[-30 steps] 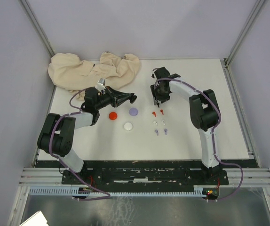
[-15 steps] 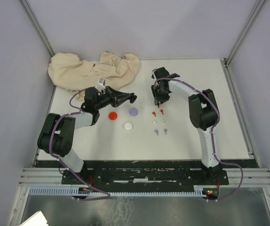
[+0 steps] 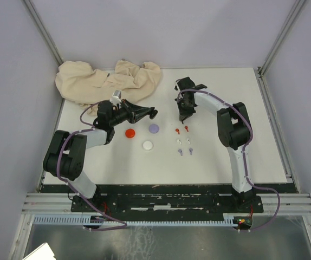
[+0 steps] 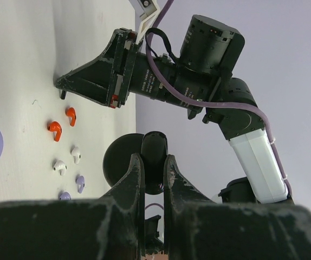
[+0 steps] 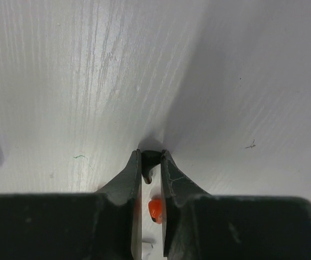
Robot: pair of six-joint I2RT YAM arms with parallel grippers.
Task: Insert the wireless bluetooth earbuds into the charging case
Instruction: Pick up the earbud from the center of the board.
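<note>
**Right pincer nips a black earbud on the table while the left pincer holds the case aloft**

The right pincer point(image 5: 150, 162) is narrowed almost to nothing, its two tips closed on a tiny black stemmed plastic earbud point(image 5: 149, 157) that rests on the white tabletop point(image 3: 226, 157). The left pincer point(image 4: 151, 168) is clamped tight on a black round plastic charging case point(image 4: 116, 162), held in the air well apart to the right pincer's left.

Just behind the right pincer's tips, toward the arm bases, lie the red stemmed earbuds point(image 3: 177, 130). The white pair point(image 3: 179, 142) and the pale purple pair point(image 3: 180, 152) lie farther back (a second black bud cannot be found in any view).

The hold looks risky: only the very fingertips catch the bud, so it could squirt out or twist as it lifts. A red bud lies close by the fingers and could be nudged. The case's sockets are hidden, so lining the bud up may fail.

The right arm reaches forward with a bent elbow, its wrist tipped steeply down at the table. The left arm lies low, its pincer roughly level and pointing toward the right arm.
</note>
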